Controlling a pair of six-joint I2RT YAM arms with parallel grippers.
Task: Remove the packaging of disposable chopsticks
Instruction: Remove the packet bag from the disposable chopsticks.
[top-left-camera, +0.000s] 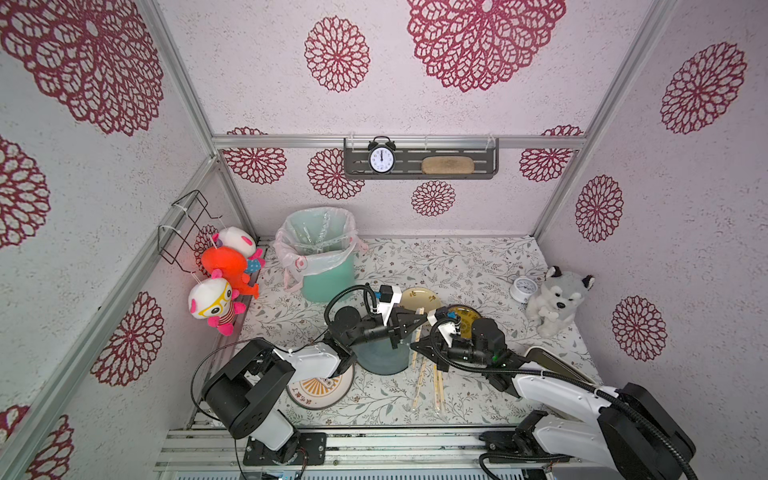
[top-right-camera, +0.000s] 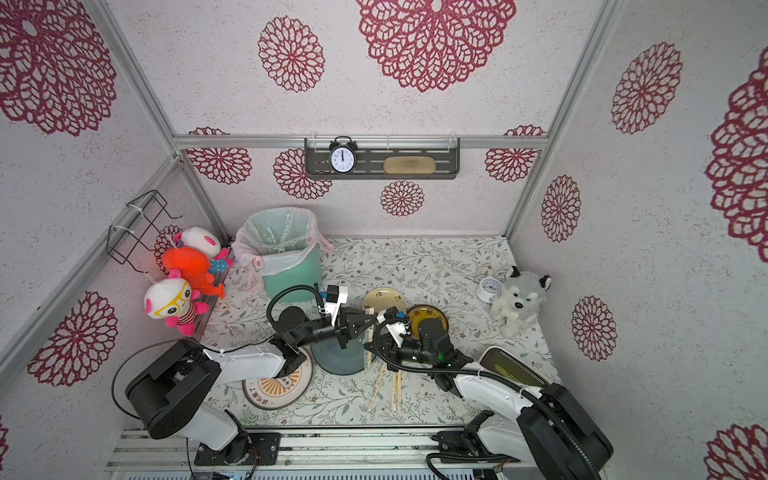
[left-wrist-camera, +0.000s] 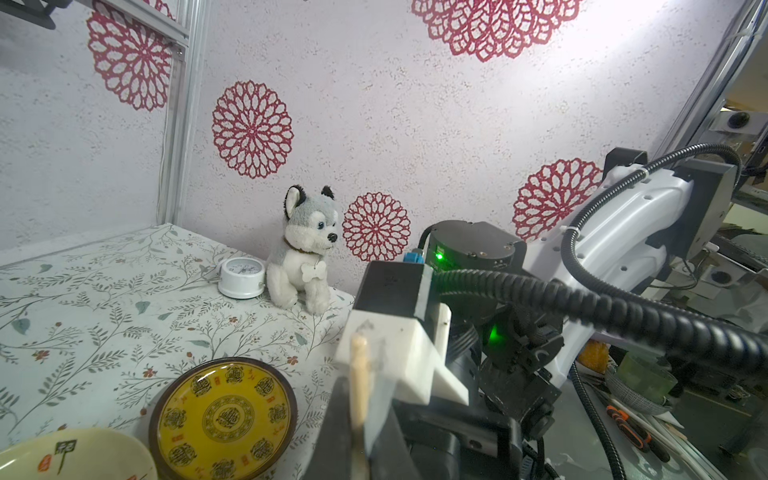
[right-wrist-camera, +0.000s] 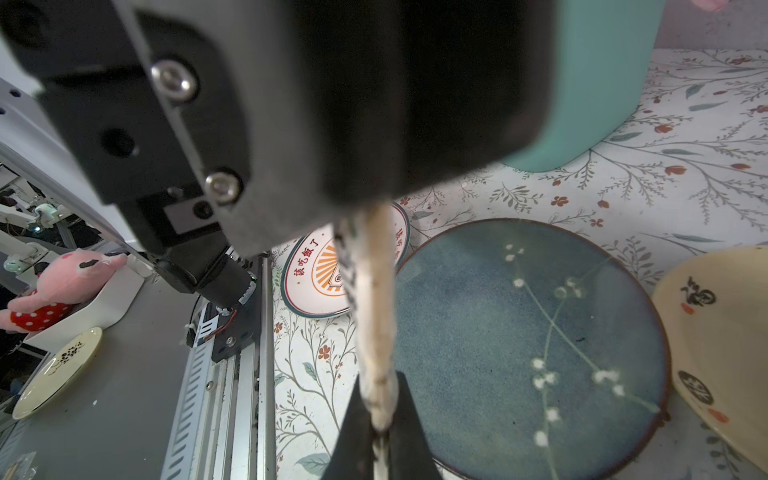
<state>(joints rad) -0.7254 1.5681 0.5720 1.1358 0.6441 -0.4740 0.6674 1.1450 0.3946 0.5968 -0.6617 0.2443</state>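
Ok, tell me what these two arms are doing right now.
Both arms hold one pair of disposable chopsticks lifted by the blue plate's edge. The left gripper is shut on one part of it and the right gripper on another. Crinkly clear packaging seems to wrap that pair. More wrapped pairs lie on the table near the front, and the lined bin at the back holds some clear sleeves.

Top views high overhead, looking down on whole table (top-left-camera: 457, 266), wrist views close and low, sharing cream bowl (left-wrist-camera: 75, 457) (right-wrist-camera: 723, 332)
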